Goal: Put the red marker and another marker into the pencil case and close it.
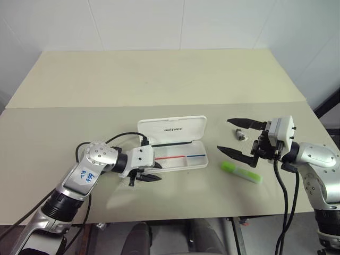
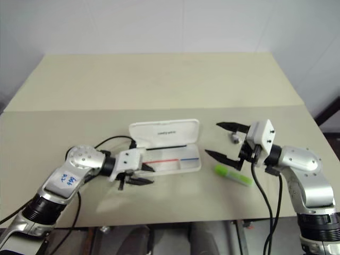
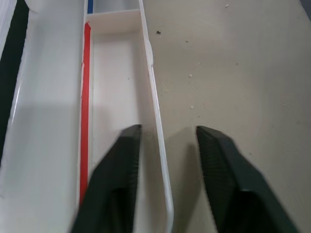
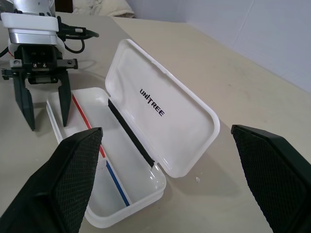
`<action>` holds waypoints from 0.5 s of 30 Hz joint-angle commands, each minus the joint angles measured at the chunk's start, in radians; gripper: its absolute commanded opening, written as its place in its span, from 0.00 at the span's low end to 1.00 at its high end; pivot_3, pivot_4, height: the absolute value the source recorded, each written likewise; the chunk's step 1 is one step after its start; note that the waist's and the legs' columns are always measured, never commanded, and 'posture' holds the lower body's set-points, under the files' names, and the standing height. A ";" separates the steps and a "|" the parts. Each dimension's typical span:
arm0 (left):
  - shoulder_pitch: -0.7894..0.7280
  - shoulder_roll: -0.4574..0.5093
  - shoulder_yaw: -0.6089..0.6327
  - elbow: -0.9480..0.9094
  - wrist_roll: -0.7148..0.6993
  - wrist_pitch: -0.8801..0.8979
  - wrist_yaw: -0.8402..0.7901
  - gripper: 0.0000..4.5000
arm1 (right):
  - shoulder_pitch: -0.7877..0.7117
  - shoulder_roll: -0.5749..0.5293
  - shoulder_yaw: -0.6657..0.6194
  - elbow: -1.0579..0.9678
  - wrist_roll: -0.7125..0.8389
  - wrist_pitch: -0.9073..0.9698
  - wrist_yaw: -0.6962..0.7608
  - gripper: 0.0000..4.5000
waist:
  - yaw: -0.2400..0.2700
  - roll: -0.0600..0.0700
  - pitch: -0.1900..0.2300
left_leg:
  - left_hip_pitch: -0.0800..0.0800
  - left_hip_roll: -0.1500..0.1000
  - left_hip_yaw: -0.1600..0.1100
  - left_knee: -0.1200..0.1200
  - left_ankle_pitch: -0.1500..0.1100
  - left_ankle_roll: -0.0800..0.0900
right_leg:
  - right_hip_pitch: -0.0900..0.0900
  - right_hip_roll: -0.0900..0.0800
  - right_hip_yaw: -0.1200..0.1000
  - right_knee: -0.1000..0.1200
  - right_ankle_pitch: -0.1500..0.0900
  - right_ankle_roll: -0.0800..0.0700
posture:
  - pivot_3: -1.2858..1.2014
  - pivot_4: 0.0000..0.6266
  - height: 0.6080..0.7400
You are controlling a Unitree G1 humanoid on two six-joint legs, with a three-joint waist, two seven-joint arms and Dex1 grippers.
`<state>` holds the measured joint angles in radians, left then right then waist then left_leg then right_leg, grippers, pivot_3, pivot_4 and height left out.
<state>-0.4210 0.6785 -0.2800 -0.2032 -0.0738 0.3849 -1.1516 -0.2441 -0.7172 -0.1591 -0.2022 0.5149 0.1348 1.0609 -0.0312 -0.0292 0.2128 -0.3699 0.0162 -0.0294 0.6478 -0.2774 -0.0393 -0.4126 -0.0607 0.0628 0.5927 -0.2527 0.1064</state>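
Pencil case (image 1: pixel 175 146): I see a white hard plastic box with rounded corners lying mid-tabletop (image 1: pixel 159 79), its hinged lid swung back and printed "UNITREE". A red and a blue line run along the inside of the tray.
Dark strip in case: a slim black bar lies along the hinge side of the tray; I cannot tell whether it is the red marker, since no cap colour is readable.
Lime-green highlighter (image 1: pixel 241 173): stubby, with a paler end, lying flat on the tabletop to the right of the case, apart from it.
Grey object (image 1: pixel 240 133): small and metallic, beyond the highlighter; too small for me to identify.
Left claw (image 1: pixel 151 173): fingers apart, straddling the near wall of the tray at its left end, one finger inside, one outside.
Right claw (image 1: pixel 240 138): fingers spread wide, holding nothing, hovering over the highlighter's side of the tabletop and facing the case.
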 commanded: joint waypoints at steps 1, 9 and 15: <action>-0.004 0.011 0.020 -0.061 -0.037 -0.024 -0.012 0.59 | -0.025 0.012 0.003 -0.019 0.004 -0.017 0.000 1.00 | 0.001 0.000 0.000 | 0.000 0.000 0.000 0.000 0.000 0.000 | 0.000 0.000 0.000 0.000 0.000 0.000 | 0.52 0.24 1.00; 0.056 0.087 0.111 -0.172 -0.130 0.012 -0.032 0.63 | -0.057 0.035 0.038 0.009 0.003 -0.030 0.026 1.00 | -0.001 0.000 0.000 | 0.000 0.000 0.000 0.000 0.000 0.000 | 0.000 0.000 0.000 0.000 0.000 0.000 | 0.52 0.24 1.00; 0.176 0.206 0.288 -0.315 -0.264 0.153 -0.033 0.99 | -0.119 0.059 0.068 0.026 0.011 -0.040 0.058 1.00 | -0.003 0.000 0.000 | 0.000 0.001 0.000 -0.001 0.000 0.000 | -0.001 0.000 0.000 0.000 -0.001 -0.001 | 0.52 0.24 1.00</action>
<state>-0.2604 0.8554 -0.0634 -0.4550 -0.2856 0.5002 -1.1770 -0.3415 -0.6606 -0.0844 -0.1598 0.5127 0.1121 1.1047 -0.0344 -0.0292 0.2131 -0.3699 0.0171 -0.0294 0.6471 -0.2774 -0.0394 -0.4133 -0.0607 0.0626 0.5930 -0.2532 0.1055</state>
